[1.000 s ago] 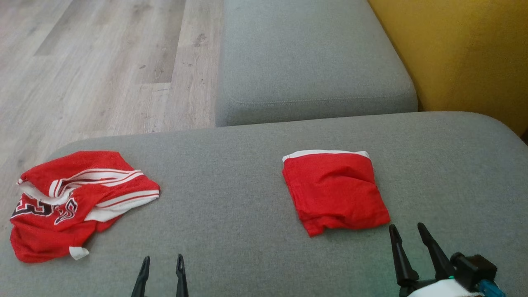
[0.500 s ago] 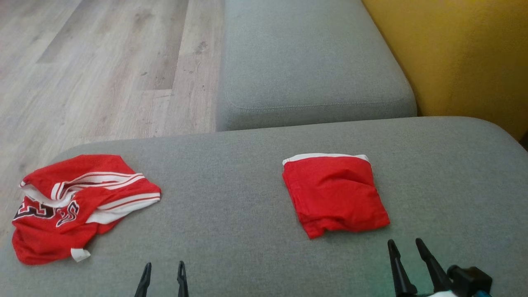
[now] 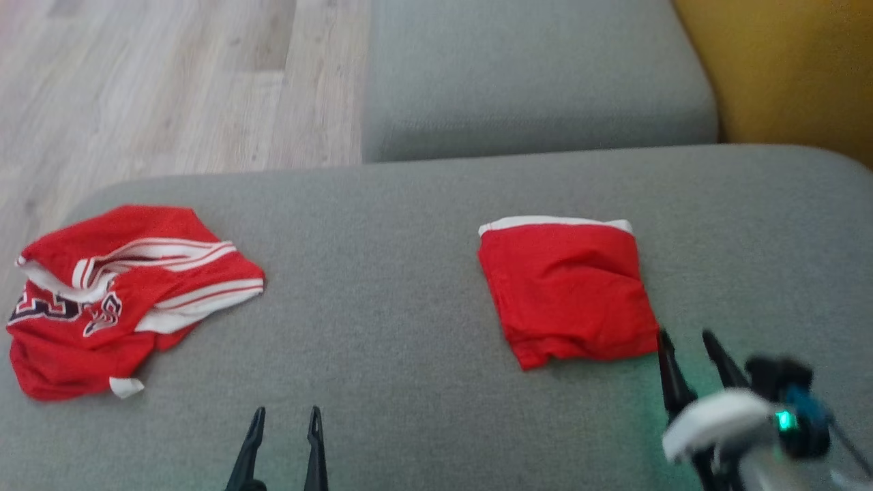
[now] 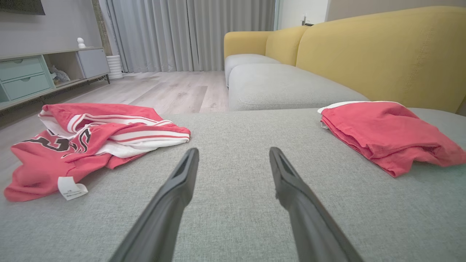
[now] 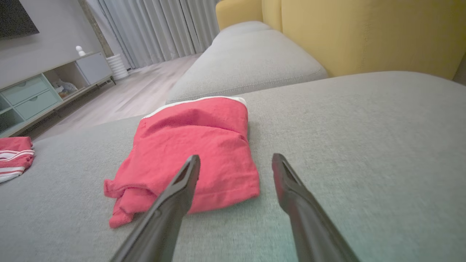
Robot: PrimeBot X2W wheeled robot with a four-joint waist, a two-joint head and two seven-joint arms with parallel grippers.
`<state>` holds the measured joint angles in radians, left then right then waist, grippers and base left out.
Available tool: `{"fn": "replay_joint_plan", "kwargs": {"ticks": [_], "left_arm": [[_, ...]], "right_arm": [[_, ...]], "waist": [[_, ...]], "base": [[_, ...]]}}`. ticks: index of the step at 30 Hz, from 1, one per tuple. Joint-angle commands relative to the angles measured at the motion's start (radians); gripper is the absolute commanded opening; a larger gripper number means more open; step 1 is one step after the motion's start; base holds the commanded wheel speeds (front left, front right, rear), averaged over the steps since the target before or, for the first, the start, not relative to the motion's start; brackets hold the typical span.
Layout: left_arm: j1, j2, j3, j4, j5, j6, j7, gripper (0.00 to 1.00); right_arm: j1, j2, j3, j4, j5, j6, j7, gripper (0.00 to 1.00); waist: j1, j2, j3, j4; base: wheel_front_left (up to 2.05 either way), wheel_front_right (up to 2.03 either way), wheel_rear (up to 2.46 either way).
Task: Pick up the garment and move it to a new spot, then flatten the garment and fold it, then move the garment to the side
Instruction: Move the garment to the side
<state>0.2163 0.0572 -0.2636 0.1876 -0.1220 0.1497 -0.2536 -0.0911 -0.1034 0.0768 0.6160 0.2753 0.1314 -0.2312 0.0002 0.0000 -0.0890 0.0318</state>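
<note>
Possibly the right hand, spread and empty like the left hand, pinches only the top layer at the folded garment's five o'clock corner, undoing the fold.

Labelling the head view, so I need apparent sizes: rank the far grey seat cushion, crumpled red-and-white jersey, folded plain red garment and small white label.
Largest to smallest:
1. far grey seat cushion, though cut off at the top edge
2. crumpled red-and-white jersey
3. folded plain red garment, somewhat smaller
4. small white label

Grey sofa (yellow backrest), pale wood floor.
</note>
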Motion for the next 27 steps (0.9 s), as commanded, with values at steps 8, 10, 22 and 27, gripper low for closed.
{"fn": "replay_joint_plan", "kwargs": {"ticks": [8,10,22,27], "left_arm": [[-0.115,-0.007,-0.020,-0.035,0.020,-0.010,-0.008,1.00],[-0.135,-0.007,-0.030,-0.035,0.021,-0.011,-0.008,1.00],[-0.198,-0.007,-0.070,-0.027,-0.008,0.018,-0.008,1.00],[-0.216,-0.007,-0.074,-0.044,-0.016,0.027,-0.008,1.00]], "right_arm": [[-0.322,-0.080,0.017,0.193,0.037,-0.001,0.144,1.00],[-0.371,-0.098,0.030,0.253,0.040,-0.001,0.178,1.00],[-0.474,-0.095,0.175,0.425,0.200,-0.001,0.278,0.00],[-0.546,-0.183,0.228,0.418,0.193,-0.001,0.244,0.00]], "waist": [[-0.0002,0.0000,0.108,0.050],[-0.0002,0.0000,0.134,0.065],[-0.0002,0.0000,0.202,0.090],[-0.0002,0.0000,0.254,0.033]], "base": [[0.00,0.00,0.00],[0.00,0.00,0.00],[0.00,0.00,0.00],[0.00,0.00,0.00]]}}
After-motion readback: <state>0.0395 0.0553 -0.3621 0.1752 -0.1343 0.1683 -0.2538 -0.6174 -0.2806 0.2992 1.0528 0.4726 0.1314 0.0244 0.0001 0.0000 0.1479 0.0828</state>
